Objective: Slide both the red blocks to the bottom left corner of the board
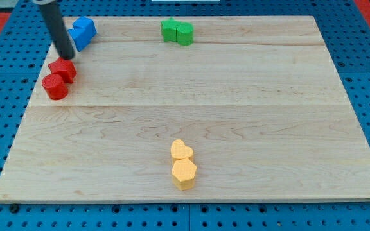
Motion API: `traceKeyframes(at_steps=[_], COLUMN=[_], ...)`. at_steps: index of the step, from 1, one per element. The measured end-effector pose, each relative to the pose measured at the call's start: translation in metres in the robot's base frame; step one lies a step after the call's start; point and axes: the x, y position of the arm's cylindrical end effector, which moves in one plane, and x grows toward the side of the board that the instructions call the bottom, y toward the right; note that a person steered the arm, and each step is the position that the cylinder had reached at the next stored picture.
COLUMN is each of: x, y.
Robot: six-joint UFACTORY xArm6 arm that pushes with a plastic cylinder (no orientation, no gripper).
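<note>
Two red blocks sit together near the board's left edge in the upper half: a star-like red block and a red cylinder just below-left of it, touching. My tip is at the upper edge of the star-like red block, touching or nearly touching it. The dark rod rises from there toward the view's top left. The board's bottom left corner lies far below the red blocks.
Two blue blocks sit just above-right of my tip at the top left. Two green blocks are at top centre. A yellow heart and a yellow hexagon are at bottom centre. Blue pegboard surrounds the wooden board.
</note>
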Motion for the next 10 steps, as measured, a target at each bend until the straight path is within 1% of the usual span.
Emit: traceKeyframes(at_steps=[1, 2, 3, 4, 8, 10], x=[0.024, 0.031, 0.031, 0.024, -0.031, -0.028], y=[-0.002, 0.028, 0.028, 0.028, 0.028, 0.027])
